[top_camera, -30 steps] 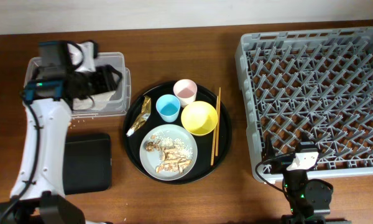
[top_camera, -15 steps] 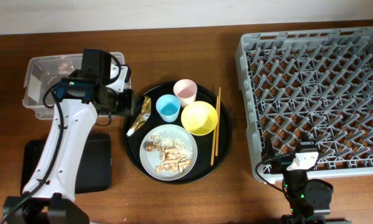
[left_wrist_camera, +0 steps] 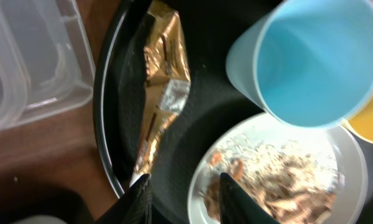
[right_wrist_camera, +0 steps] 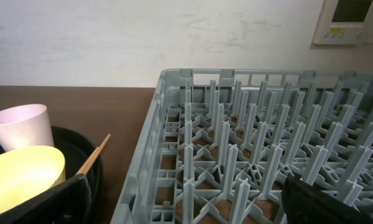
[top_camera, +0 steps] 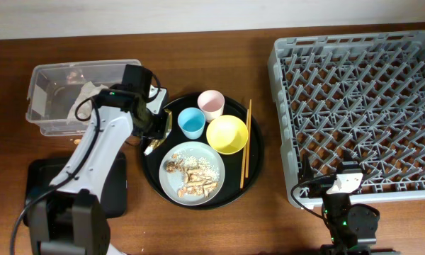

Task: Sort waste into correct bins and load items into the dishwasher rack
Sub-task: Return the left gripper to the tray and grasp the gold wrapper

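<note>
- Clear tub (top_camera: 53, 99) at the far left of the table; a crumpled pale napkin (top_camera: 90, 91) lies in its right half.
- Shallow black tray (top_camera: 37, 185) in front of the tub, mostly covered by the left arm.
- Left gripper (left_wrist_camera: 183, 193) hangs over the left rim of the round black tray (top_camera: 150, 166). Its fingers are partly spread, with nothing between them.
- Gold wrapper (left_wrist_camera: 161, 93) lies lengthwise inside that rim; its lower tip is just beside the left finger.
- Light-blue cup (top_camera: 191, 122) stands close to the right of the wrapper.
- Plate (top_camera: 192, 172) with rice and brown scraps sits at the tray's front.
- Pink cup (top_camera: 211, 104) stands at the back, with the yellow bowl (top_camera: 227, 134) beside both cups.
- Chopsticks (top_camera: 246, 142) lie along the tray's right edge.
- Dishwasher rack (top_camera: 361, 106) fills the right side of the table; nothing shows among its pegs.
- Right gripper (right_wrist_camera: 183, 183) sits low at the rack's near-left corner, spread wide and holding nothing.
</note>
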